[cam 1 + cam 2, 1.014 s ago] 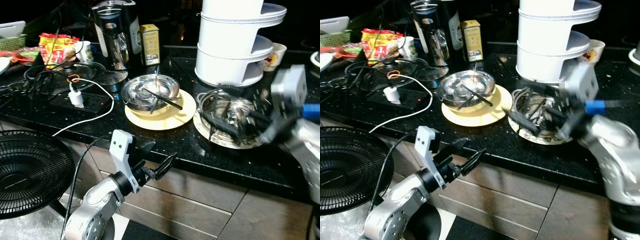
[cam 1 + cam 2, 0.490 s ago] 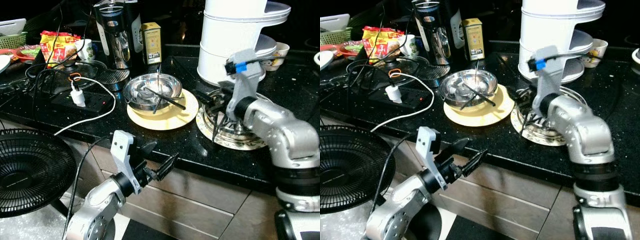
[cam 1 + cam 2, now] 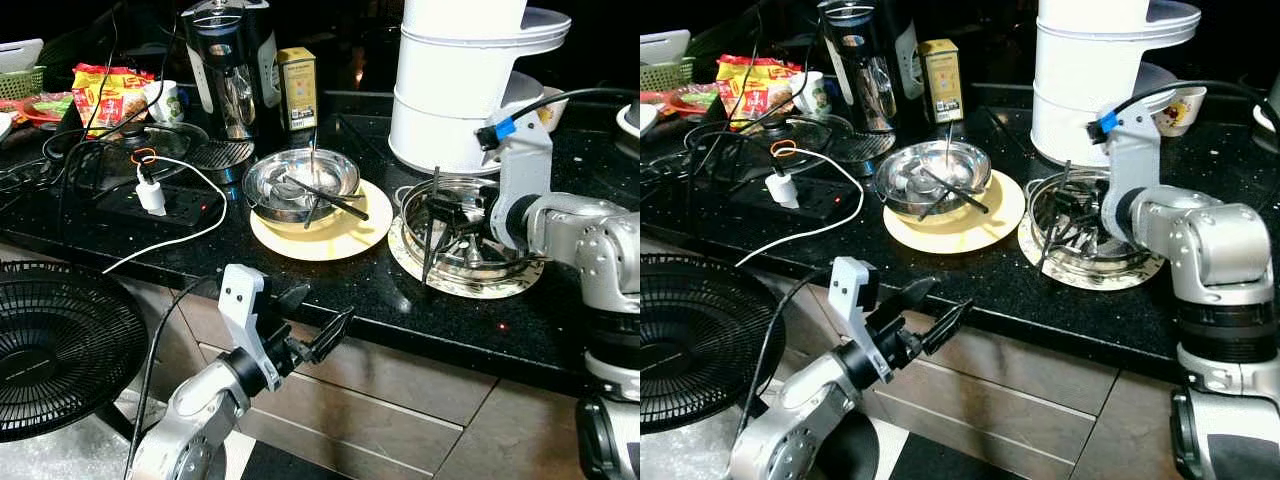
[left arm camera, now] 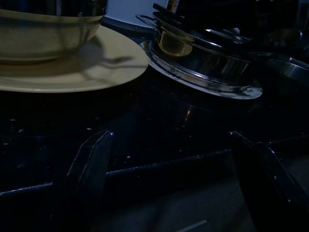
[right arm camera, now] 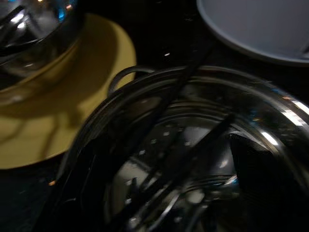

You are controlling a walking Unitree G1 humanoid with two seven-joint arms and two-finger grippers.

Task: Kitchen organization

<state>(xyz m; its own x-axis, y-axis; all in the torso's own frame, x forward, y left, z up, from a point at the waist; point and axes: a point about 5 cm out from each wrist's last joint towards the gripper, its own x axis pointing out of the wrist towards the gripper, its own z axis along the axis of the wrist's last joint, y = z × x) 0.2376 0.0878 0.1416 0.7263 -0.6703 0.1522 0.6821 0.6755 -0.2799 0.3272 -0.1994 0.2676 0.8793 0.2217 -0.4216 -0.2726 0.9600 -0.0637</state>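
Left eye view has the right gripper (image 3: 452,215) reaching into the steel pot (image 3: 470,262) on its patterned plate (image 3: 405,262), beside the yellow plate (image 3: 330,232); whether its fingers are spread or pinching the black utensils (image 3: 431,235) inside, I cannot tell. Left gripper (image 3: 318,322) waits spread and empty below the counter edge (image 3: 380,320), presumably out of the way.

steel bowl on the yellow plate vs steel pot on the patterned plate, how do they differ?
The steel bowl is shallow and sits on a plain yellow plate; the steel pot has straighter walls and a side handle, and sits on a patterned plate. The bowl stands free, while the right end effector is at the pot. The bowl is to the robot's left of the pot. Both are shiny metal and hold dark chopsticks.
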